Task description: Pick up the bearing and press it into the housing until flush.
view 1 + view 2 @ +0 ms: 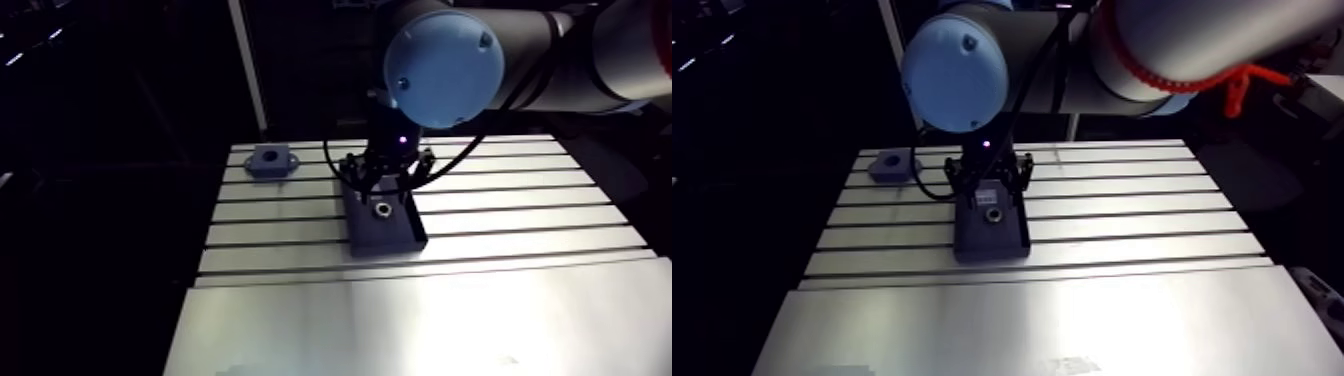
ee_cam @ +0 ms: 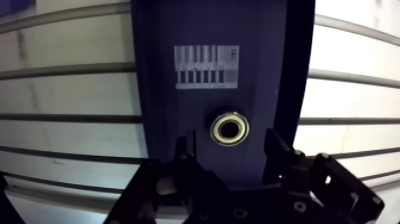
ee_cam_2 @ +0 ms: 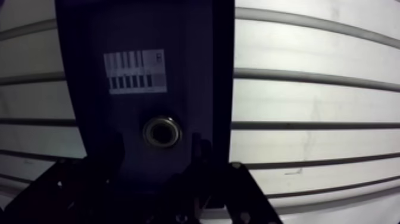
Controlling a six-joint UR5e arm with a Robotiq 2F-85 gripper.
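A: How does the gripper (image 2: 231,145) stand?

B: Its two fingers (image 2: 186,156) are spread wide and they pinch nothing. They hang low over a dark tray (image 2: 166,71).

A: And where is the bearing (image 2: 230,128)?

B: It sits on the flat floor of that tray, between the fingertips, and neither finger touches it. A striped label (image 2: 206,67) is just ahead of it. The housing (image 1: 268,160) lies well apart, near a far corner of the table (image 1: 520,200).
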